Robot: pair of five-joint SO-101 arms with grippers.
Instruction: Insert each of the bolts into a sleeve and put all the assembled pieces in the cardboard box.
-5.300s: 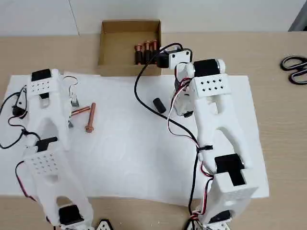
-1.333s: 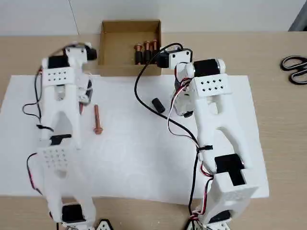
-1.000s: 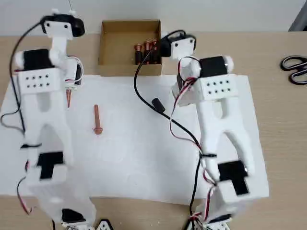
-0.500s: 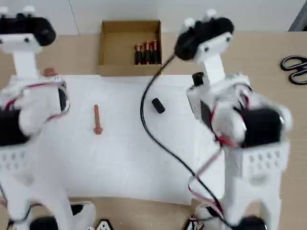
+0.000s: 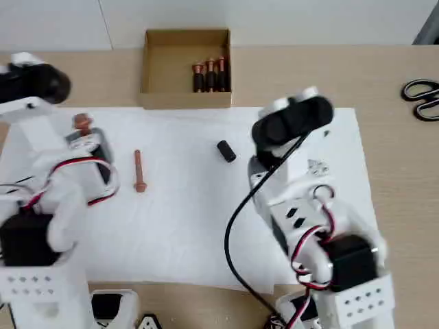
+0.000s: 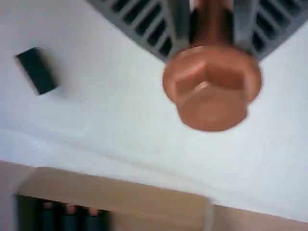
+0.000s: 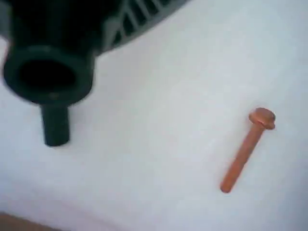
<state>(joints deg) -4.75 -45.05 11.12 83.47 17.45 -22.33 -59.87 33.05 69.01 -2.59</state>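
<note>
While three assembled pieces [image 5: 209, 75] are seen in the cardboard box [image 5: 164, 68], a bolt [image 6: 211, 89] is clamped in the left gripper [image 6: 211, 24] and a sleeve [image 7: 48, 72] in the right gripper [image 7: 53, 33]. A second bolt [image 5: 139, 171] and second sleeve [image 5: 226, 151], apart on the white sheet [image 5: 178, 226], are yet to be joined.

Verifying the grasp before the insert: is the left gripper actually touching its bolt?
Touching. The left wrist view shows the left gripper closed on the bolt: its shank sits tight between the jaws, with the head sticking out past them.
</note>
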